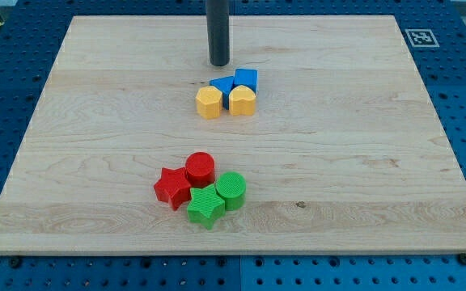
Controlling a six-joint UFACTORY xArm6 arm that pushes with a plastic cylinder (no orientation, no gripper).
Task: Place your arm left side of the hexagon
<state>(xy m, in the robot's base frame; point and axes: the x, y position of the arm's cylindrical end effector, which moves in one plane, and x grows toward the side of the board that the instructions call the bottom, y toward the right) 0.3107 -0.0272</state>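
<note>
A yellow hexagon block (209,103) sits on the wooden board (95,145) near the upper middle. To its right a second yellow block (243,101), heart-like in shape, sits close to it. Two blue blocks lie just behind them: one (222,86) between the yellow ones and a blue cube (246,78) at the right. My tip (219,63) is at the end of the dark rod, just above the blue blocks in the view, above and slightly right of the hexagon and apart from it.
A second cluster lies lower on the board: a red star (172,187), a red cylinder (200,168), a green star (205,206) and a green cylinder (231,190). A black-and-white marker (420,36) is at the board's top right corner.
</note>
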